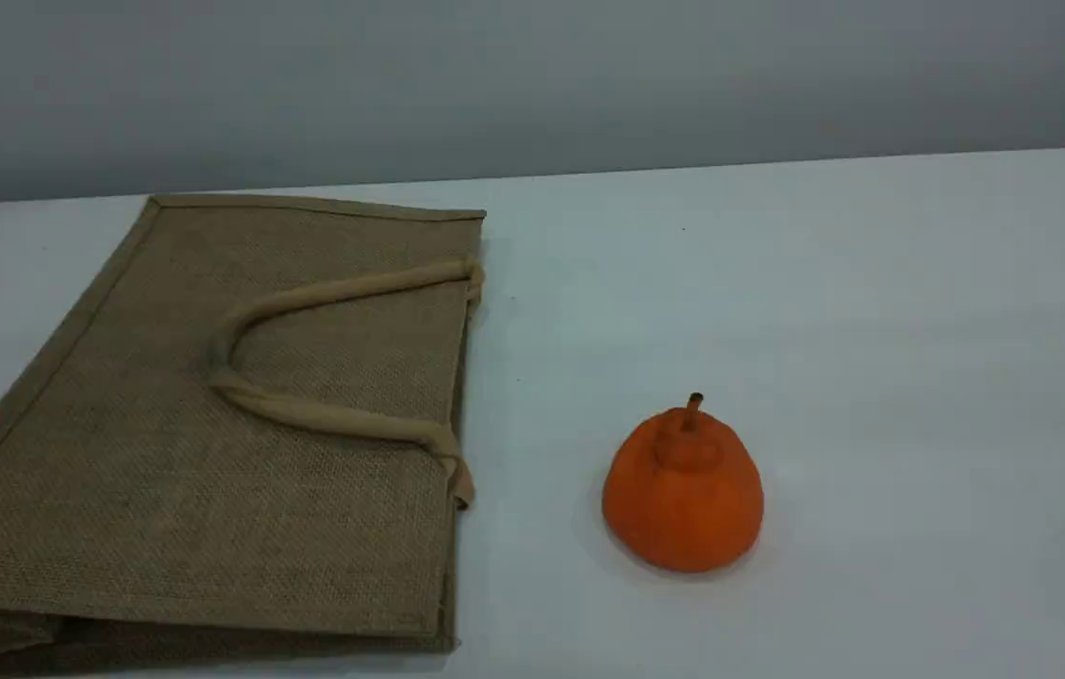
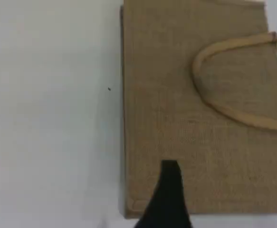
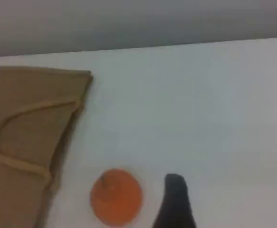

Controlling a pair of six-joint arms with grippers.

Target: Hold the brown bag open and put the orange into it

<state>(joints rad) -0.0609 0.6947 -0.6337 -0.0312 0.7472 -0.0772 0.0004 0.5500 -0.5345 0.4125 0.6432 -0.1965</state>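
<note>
In your scene view the brown bag [image 1: 211,424] runs off the left and bottom edges, and neither arm appears. Your wrist views are blurred: each shows one dark fingertip [image 2: 169,194] only, and the orange [image 3: 116,195] loses its stem detail.

Plain white table [image 1: 872,330] fills most of the view, matte, evenly lit, faint shadows. Behind its far edge stands 1 bare grey wall [image 1: 532,75], unmarked.
</note>
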